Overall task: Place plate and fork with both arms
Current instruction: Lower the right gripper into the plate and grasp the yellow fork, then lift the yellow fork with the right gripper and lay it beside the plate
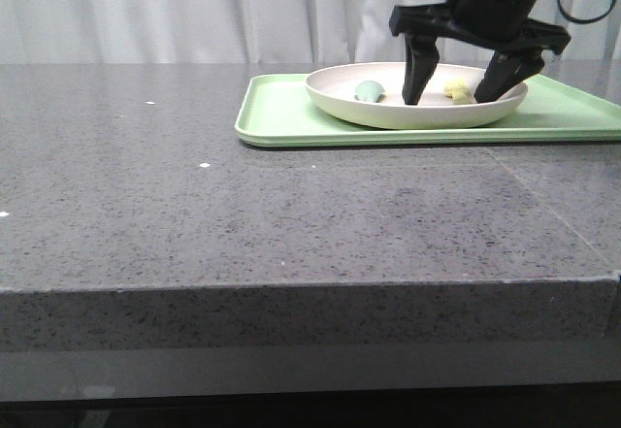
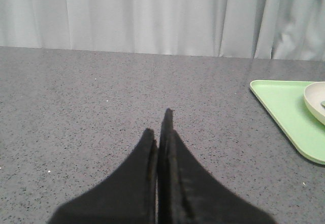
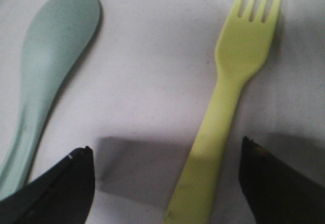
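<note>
The cream-white plate (image 1: 417, 108) sits on the light-green tray (image 1: 281, 117) at the back right. The pale-yellow fork (image 1: 458, 91) lies in the plate beside a teal-green spoon (image 1: 370, 90). My right gripper (image 1: 458, 86) is open, its fingers lowered into the plate with the fork handle between them, nearer the right finger. In the right wrist view the fork (image 3: 228, 97) lies untouched between the open fingertips (image 3: 76, 183), the spoon (image 3: 48, 76) to one side. My left gripper (image 2: 158, 127) is shut and empty over bare table; it does not show in the front view.
The grey stone table (image 1: 243, 214) stretches left and forward of the tray to its front edge (image 1: 291, 287). A white curtain (image 1: 194, 11) hangs behind. The tray corner (image 2: 284, 112) and plate rim (image 2: 316, 102) show in the left wrist view.
</note>
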Robot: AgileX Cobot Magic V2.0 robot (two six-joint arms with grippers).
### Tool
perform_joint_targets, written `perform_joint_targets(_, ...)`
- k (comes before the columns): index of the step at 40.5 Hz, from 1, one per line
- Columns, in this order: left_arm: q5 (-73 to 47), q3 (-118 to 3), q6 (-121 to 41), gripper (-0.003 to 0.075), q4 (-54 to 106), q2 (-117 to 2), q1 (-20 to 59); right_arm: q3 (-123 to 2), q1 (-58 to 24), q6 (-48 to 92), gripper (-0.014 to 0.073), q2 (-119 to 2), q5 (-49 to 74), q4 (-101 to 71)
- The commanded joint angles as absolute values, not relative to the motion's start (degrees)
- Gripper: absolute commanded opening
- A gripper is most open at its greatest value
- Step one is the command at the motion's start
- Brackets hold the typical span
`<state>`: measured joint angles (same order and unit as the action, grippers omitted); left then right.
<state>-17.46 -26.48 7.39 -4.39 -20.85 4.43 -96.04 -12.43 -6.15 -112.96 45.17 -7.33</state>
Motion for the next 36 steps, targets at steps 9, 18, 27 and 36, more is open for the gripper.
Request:
perform_joint_targets(9,-12.56,-28.00,7.32,-0.0018,-4.11,-21.20,4.31,-97.99,-12.14,-6.22,0.0583,-110.27,42.13,-6.96)
perform_joint_targets(18,-12.56,-28.00,7.32,-0.0018,-4.11,-21.20,4.31,-97.99,-12.14,-6.22,0.0222,-110.27,42.43,-6.90)
perform_joint_targets(27,-12.56,-28.00,7.32,-0.0018,-4.11,-21.20,4.31,-97.99,-12.14,-6.22,-0.0036,-110.27,41.87,-6.90)
perform_joint_targets(36,-12.56,-28.00,7.32,-0.0018,-4.11,-21.20,4.31,-99.09,-12.14,-6.22,-0.0069,-109.86,42.48,-6.90)
